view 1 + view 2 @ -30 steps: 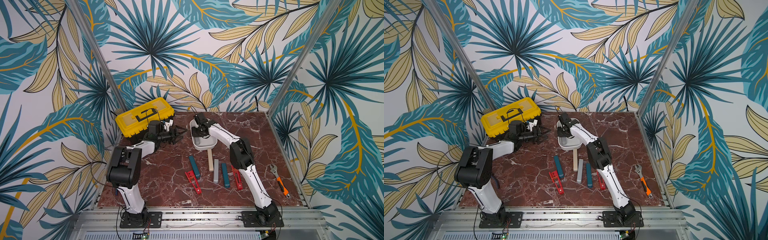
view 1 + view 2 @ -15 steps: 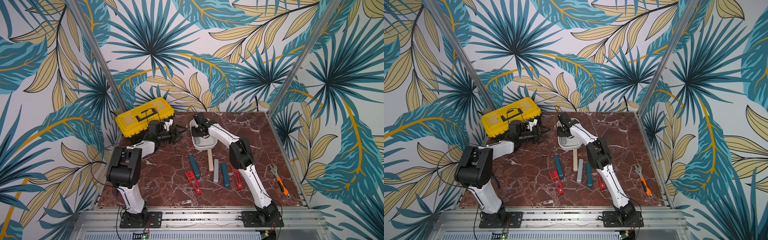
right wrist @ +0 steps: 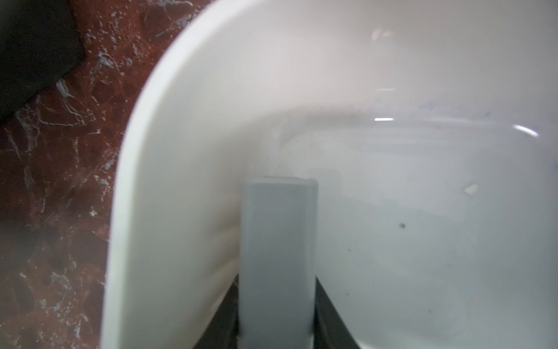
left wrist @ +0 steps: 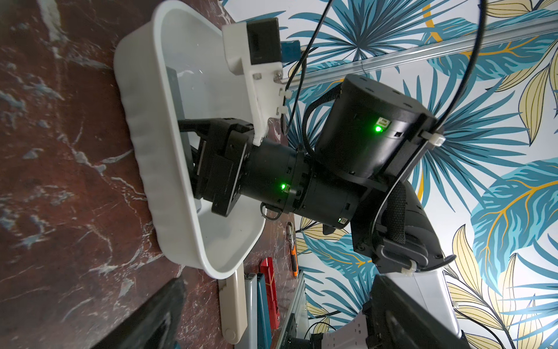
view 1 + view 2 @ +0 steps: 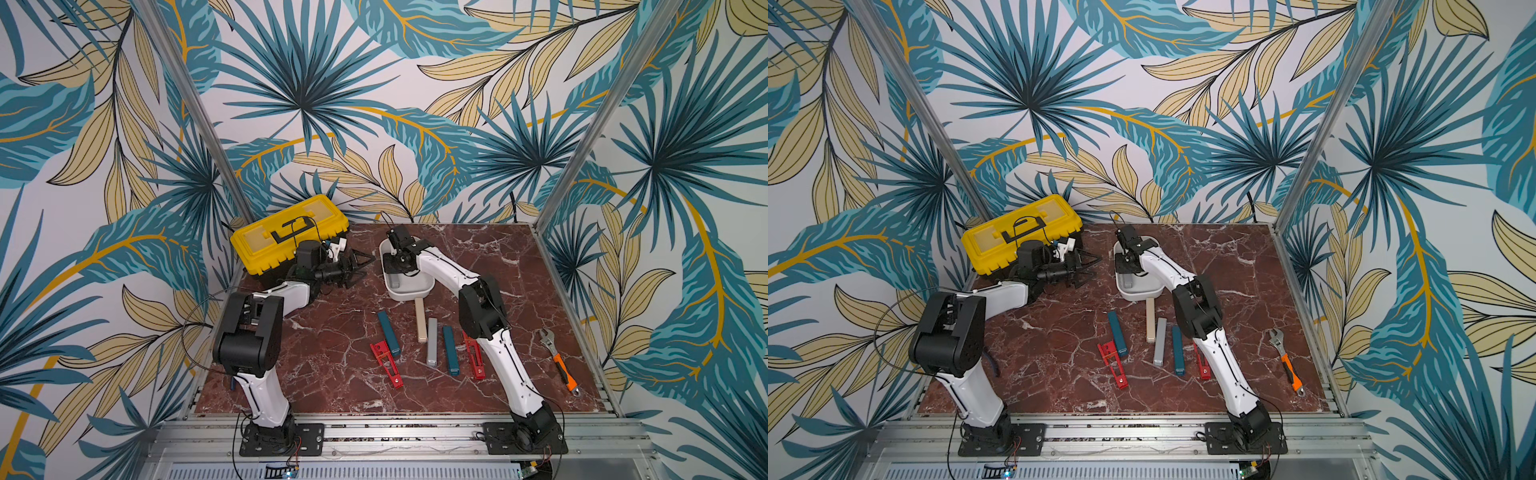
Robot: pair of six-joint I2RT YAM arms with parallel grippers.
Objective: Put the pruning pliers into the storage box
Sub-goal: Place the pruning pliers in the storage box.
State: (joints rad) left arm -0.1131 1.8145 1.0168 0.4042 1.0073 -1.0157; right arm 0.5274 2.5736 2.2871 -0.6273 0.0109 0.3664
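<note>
Your marble tabletop [image 5: 324, 374] is walled by leaf-print panels [image 5: 374, 104] on three sides. The storage box [image 5: 409, 296] sits far centre. Inside it, the right gripper [image 5: 395, 266] flanks a grey bar [image 3: 277, 256] along the box's left wall; whether it is pinching the bar you cannot tell. The left gripper [image 5: 365, 267] hangs spread by the yellow toolbox [image 5: 286, 237], far left. Six more items [image 5: 432, 343] lie near of the box. A wrench [image 5: 559, 361] hugs the right edge, and open marble lies far right.

left end effector [image 5: 365, 267]: jaws wide apart | right end effector [image 3: 277, 315]: tilted down, jaws narrow, grip unclear
</note>
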